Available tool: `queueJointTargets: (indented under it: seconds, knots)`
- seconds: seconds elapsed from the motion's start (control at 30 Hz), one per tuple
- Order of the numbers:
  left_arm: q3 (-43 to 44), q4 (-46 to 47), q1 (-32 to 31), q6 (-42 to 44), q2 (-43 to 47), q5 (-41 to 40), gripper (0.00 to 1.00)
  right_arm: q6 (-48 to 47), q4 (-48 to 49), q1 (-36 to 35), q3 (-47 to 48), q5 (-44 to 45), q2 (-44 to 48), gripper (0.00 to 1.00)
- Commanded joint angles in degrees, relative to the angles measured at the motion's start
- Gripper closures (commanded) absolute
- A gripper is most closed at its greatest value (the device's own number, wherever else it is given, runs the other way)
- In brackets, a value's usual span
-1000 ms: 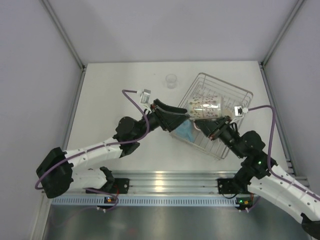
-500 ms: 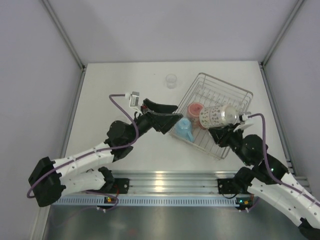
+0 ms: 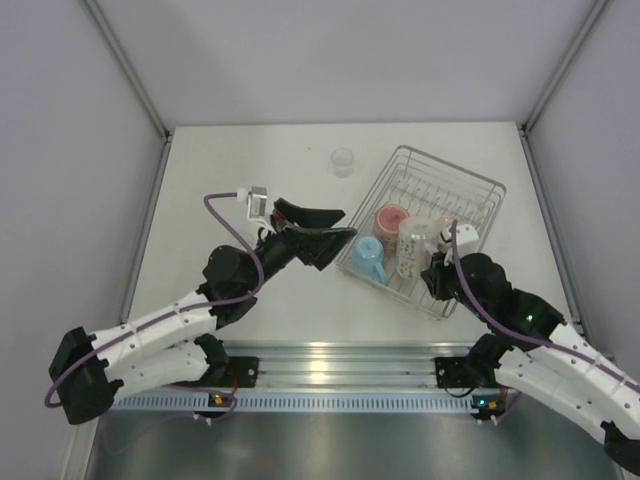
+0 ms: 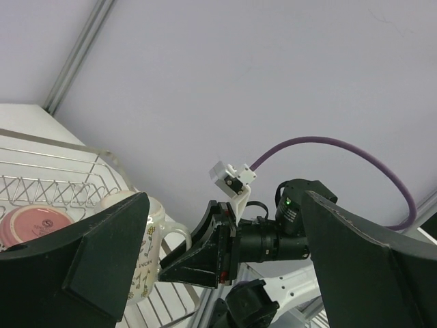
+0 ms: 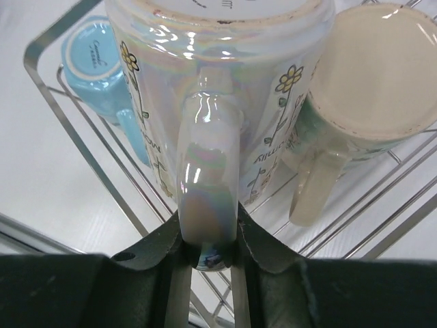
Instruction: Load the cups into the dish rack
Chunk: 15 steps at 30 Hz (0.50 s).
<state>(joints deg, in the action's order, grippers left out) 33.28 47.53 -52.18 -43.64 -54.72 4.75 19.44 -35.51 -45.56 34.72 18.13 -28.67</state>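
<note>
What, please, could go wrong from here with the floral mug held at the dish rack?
The right pincer grips the floral mug only by its handle, so it may swivel or slip. It sits close between the blue mug and the beige mug and could knock either.

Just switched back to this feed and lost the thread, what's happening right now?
The right gripper is clamped on the handle of the cream patterned mug, holding it inside the dish rack beside a blue cup, a pink cup and a second cream mug. The left gripper hangs open left of the rack, empty. One clear glass stands on the table beyond it.
</note>
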Motion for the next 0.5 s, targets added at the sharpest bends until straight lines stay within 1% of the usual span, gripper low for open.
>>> queueJointTargets:
  seconds: [0.0,0.1,0.23,0.47]
  knots:
    - [-0.6,-0.9,-0.1,2.3,2.8,-1.5,0.02,-4.1,4.0,0.3,5.0,2.2,-0.5,1.0]
    - [-1.4,-1.7,-0.1,2.9,4.4,-2.2,0.02,-3.6,5.0,0.3,3.8,1.4,-1.0,1.0]
    - [-2.4,-2.0,-0.1,3.4,5.8,-2.7,0.02,-0.4,6.4,0.3,0.8,-0.6,-1.8,1.0]
    - [-3.1,-3.5,-0.1,3.9,8.5,-3.2,0.02,4.2,7.4,0.3,-2.1,-0.1,-2.5,1.0]
